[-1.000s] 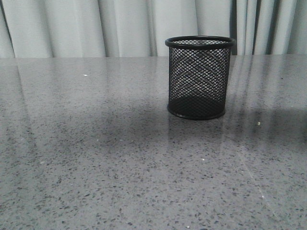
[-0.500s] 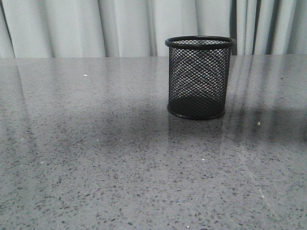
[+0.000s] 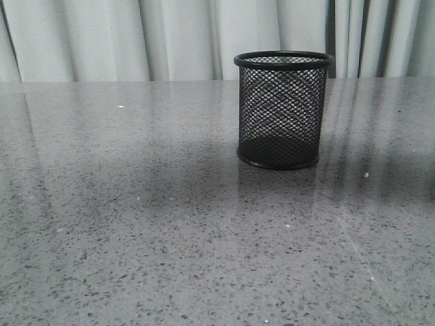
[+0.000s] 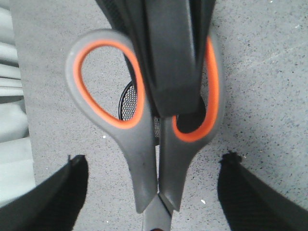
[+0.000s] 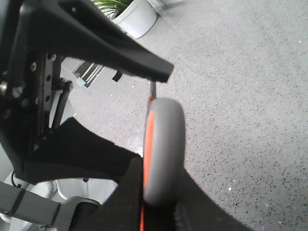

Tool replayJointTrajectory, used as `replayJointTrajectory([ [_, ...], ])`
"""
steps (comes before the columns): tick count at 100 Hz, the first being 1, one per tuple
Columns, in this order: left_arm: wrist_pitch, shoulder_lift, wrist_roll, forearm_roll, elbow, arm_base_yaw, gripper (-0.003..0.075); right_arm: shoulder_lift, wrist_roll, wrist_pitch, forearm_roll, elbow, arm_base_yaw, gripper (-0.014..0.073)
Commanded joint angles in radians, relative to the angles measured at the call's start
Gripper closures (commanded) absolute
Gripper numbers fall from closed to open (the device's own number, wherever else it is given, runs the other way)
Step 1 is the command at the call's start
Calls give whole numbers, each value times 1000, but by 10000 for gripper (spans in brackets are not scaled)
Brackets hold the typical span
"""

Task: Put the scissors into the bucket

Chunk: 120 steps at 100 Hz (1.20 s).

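Left gripper (image 4: 154, 161): its two dark fingers are spread wide and hold nothing. The left wrist view shows it looking down on the bucket from above, with the scissors' blade end running down between its fingers, touching neither.
Scissors (image 4: 144, 144): held in the air above the bucket, out of the front view. They have grey handles with orange-lined oval loops. The handles point away from the left gripper and the blades are closed.
How the scissors handle: likely light and stiff. The smooth plastic handles could twist in a pinch, and the closed metal blades are slippery.
Where to hold: judged best across one finger loop or at the neck just below the loops, so the blades hang down towards the bucket.
Bucket (image 3: 279, 112): a black wire-mesh cup standing upright and empty on the speckled grey table (image 3: 136, 224), with pale curtains (image 3: 102, 41) behind it. In the left wrist view a patch of its mesh shows behind the scissors' handles.
Right gripper (image 5: 161, 211): closed on one handle loop. The grey handle sits edge-on between its dark fingers, and one finger covers that loop in the left wrist view.
Right arm pose: raised above the bucket, facing the left gripper.
Risk: the bucket is light and may tip if the blade tip catches its rim.
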<state>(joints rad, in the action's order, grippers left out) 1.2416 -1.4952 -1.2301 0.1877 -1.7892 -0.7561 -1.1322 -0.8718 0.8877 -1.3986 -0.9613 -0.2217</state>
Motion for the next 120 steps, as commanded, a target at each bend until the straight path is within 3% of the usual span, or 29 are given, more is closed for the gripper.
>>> replayJointTrajectory([
  [1, -55, 48, 49, 10, -30, -2, 174, 16, -19, -24, -58, -35, -1, 666],
  [19, -53, 103, 145, -21, -30, 61, 242, 32, 0, -52, 81, -108, 21, 640],
  [38, -53, 166, 305, -21, -30, 201, 281, 33, 234, -45, 404, -250, 66, 634],
  [49, -56, 197, 402, -11, -30, 302, 281, 28, 373, 18, 629, -352, 68, 634],
  [69, -56, 239, 452, 68, -30, 438, 281, -17, 524, 196, 875, -518, 68, 634],
  [87, -59, 273, 452, 98, -30, 495, 281, -99, 571, 408, 974, -665, 68, 634],
  [102, -61, 289, 452, 98, -30, 496, 281, -122, 630, 408, 1061, -686, 49, 634],
  [120, -74, 296, 454, 98, -30, 496, 281, -136, 637, 408, 1070, -680, 9, 635],
])
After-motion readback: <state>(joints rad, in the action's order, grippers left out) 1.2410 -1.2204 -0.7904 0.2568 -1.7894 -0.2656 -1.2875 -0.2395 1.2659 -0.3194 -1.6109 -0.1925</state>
